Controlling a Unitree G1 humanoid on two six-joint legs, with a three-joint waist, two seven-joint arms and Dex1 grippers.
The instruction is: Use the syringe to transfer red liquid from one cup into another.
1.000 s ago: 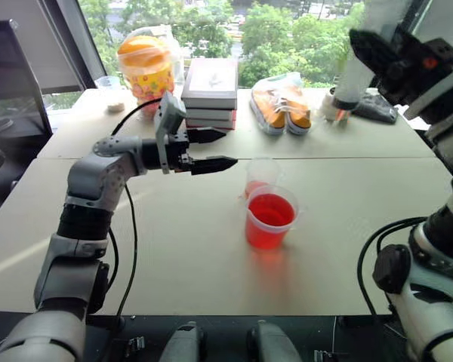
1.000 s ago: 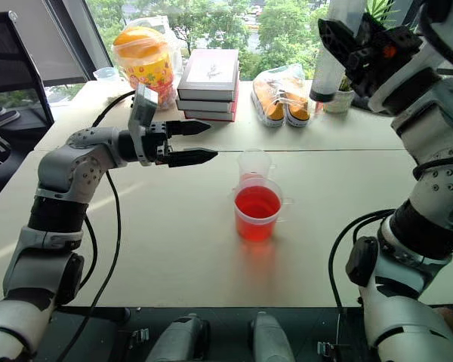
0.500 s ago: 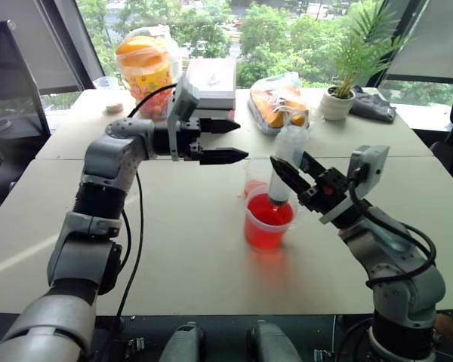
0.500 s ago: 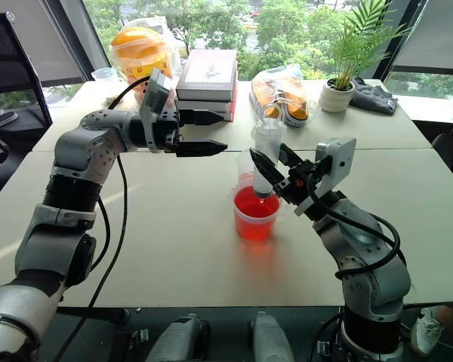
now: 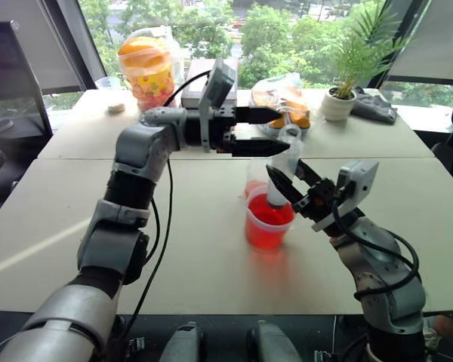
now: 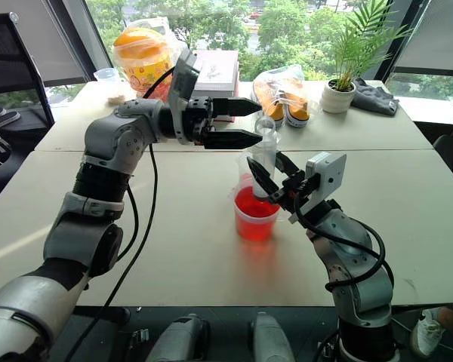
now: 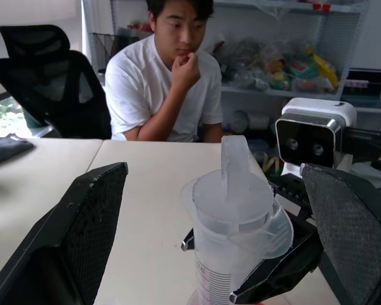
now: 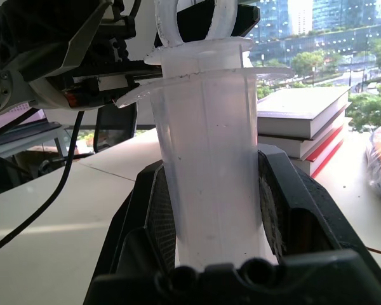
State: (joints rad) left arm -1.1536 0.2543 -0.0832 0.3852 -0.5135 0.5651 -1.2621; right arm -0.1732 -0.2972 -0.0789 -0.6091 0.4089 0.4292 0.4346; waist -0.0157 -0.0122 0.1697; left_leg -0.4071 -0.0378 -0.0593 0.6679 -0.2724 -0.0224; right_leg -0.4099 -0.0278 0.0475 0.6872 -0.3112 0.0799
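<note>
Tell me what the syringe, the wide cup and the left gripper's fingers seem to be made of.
Syringe: cloudy, translucent plastic, likely; light passes through the barrel and its flange edges look moulded.
Wide cup: clear plastic, probably; the red liquid shows through the wall, and the rim is thick and rolled.
Left gripper fingers: black and matte, with a finely textured inner face, perhaps rubber or rough plastic.

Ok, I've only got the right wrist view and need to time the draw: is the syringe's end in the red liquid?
Observer: Yes, the syringe stands with its lower end in the wide cup, at the red liquid.
Operator: Where's the smaller cup?
Observer: The smaller cup stands right behind the wide one.
Operator: And the left claw?
Observer: The left claw is open and level, its fingers either side of the plunger ring, not touching it.
</note>
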